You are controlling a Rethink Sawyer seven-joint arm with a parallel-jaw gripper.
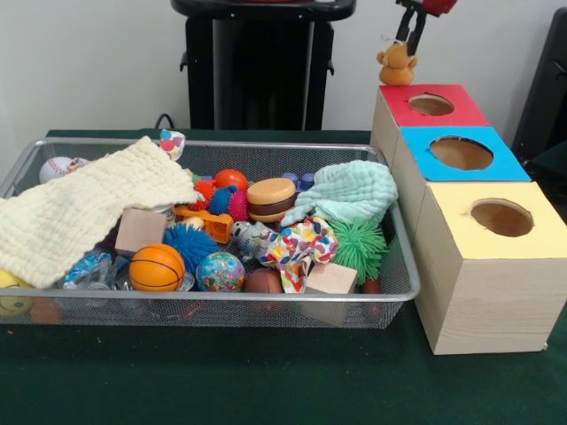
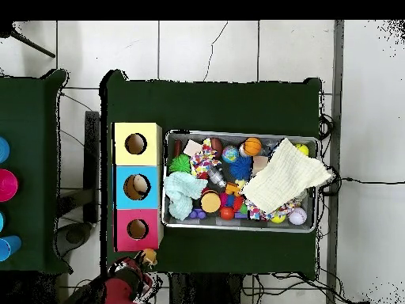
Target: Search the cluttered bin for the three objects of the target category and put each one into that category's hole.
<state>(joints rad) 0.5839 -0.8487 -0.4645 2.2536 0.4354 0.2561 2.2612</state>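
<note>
I hold a small teddy bear (image 1: pixel 397 64) in my gripper (image 1: pixel 409 35), fingers closed on its upper end so it hangs straight down, long axis upright. It hangs behind and just to one side of the red box (image 1: pixel 432 119), not yet over its round hole (image 1: pixel 431 104). The move ahead, as I judge it, is a short carry away from the bin (image 1: pixel 390 221) and forward, until the bear sits above that hole.

The front view shows the grip and the bear's height above the red box, but not how far back it hangs. The overhead view shows that: the bear (image 2: pixel 148 257) lies off the red box's (image 2: pixel 136 245) edge on my base's side, clear of the hole (image 2: pixel 137 229).
</note>
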